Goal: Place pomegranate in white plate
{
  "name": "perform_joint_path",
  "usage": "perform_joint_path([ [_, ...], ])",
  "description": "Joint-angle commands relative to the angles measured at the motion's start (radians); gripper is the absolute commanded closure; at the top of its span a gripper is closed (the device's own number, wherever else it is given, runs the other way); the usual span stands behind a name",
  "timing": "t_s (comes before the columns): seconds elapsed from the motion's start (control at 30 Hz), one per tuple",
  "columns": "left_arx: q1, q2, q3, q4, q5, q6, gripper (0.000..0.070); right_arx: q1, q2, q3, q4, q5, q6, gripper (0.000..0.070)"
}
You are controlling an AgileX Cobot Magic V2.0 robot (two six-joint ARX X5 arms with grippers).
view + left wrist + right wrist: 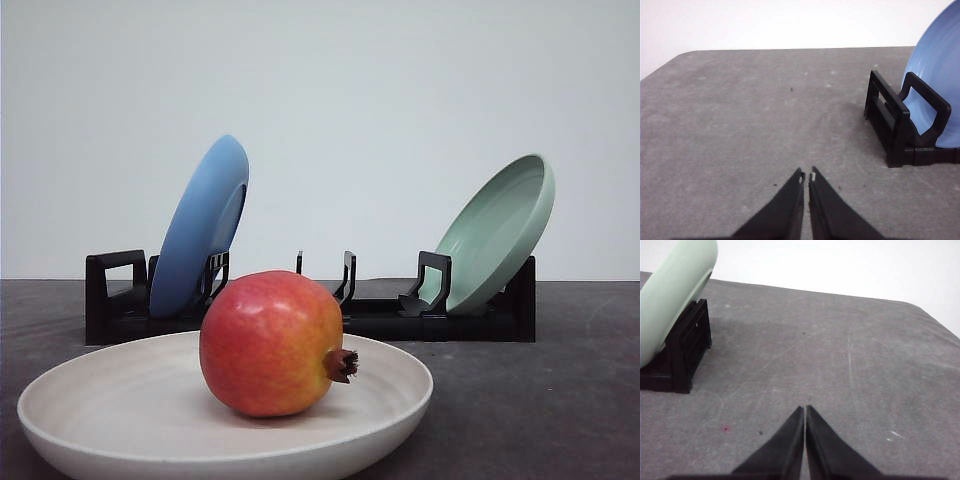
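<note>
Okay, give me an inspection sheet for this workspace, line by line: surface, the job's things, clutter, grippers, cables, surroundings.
Surface: grey table, scuffed, small specks and a faint red spot.
Job's things: pomegranate rests inside the white plate, calyx pointing right in the front view.
Clutter: black dish rack behind the plate; blue plate leans in its left end, pale green plate in its right end; middle slots vacant.
Grippers: left gripper shut, holding nothing, above bare table; right gripper shut, holding nothing, likewise.
Cables: nothing seen.
Surroundings: plain white wall.
</note>
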Motion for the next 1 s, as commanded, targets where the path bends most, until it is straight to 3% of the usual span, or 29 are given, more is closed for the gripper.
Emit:
perform_joint_path([
  [0.0, 0.001, -0.001, -0.012, 0.000, 0.002, -0.004, 0.0700, -0.002, -0.001, -0.003, 0.010, 0.000, 0.018, 0.0700],
  [0.97, 0.001, -0.001, -0.012, 0.000, 0.002, -0.004, 0.0700, -0.002, -0.001, -0.003, 0.010, 0.000, 0.018, 0.0700],
])
